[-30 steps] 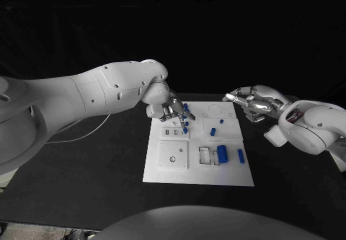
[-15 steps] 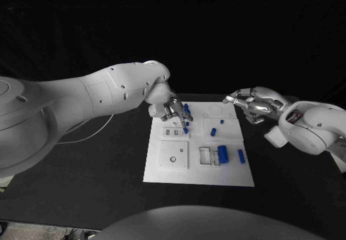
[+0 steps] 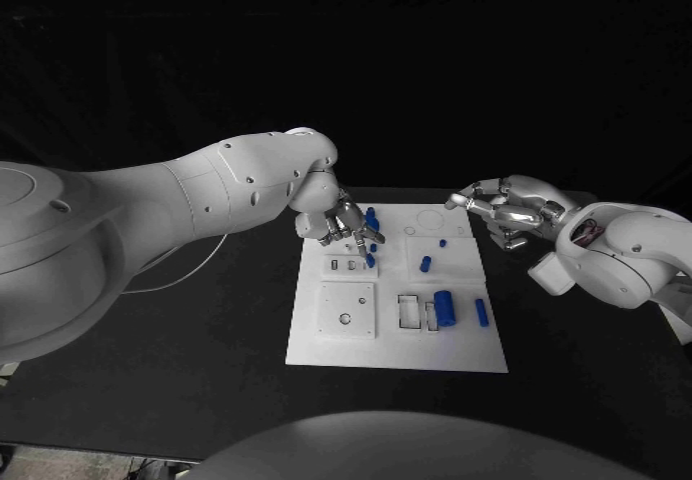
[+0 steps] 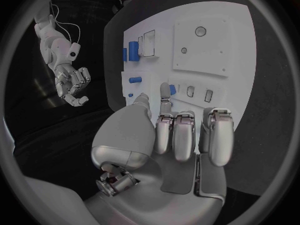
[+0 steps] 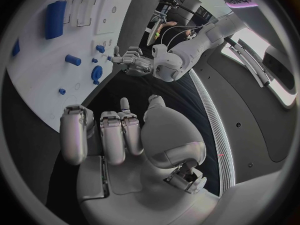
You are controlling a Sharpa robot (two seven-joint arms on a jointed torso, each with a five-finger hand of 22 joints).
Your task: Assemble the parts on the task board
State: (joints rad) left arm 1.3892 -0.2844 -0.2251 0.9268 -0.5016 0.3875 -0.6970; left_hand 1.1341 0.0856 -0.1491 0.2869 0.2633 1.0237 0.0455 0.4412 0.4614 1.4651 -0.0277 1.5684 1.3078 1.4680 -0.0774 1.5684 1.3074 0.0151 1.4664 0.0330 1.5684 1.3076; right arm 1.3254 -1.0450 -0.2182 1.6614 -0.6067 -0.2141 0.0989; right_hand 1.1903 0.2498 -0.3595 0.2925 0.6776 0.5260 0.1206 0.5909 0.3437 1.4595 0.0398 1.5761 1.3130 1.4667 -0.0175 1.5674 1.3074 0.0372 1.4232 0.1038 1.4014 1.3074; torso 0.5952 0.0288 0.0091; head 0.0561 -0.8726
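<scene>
Black cloth covers the surface [image 3: 188,340] and darkness backs it, with the white rectangular task board [image 3: 397,350] lying in the middle, its long sides running away from the robot. No writing on the board can be read; in the right wrist view a few purple letters show on a wall at the rim of the room, too cut off to make out. The left silver hand [image 3: 343,222] hangs over the board's far left corner, fingers pointed down with one fingertip at the side of a small blue part [image 3: 372,215], which is not between the fingers. The right silver hand [image 3: 502,207] hovers off the board's far right corner, above bare black cloth, fingers curled loosely inward with nothing in them. A large blue cylinder [image 3: 444,306] lies beside two rectangular slots near the board's right edge, with a slim blue bar [image 3: 480,313] just right of it and a short blue peg [image 3: 426,264] farther up. Wide open cloth lies on either side of the board and in front of it.
</scene>
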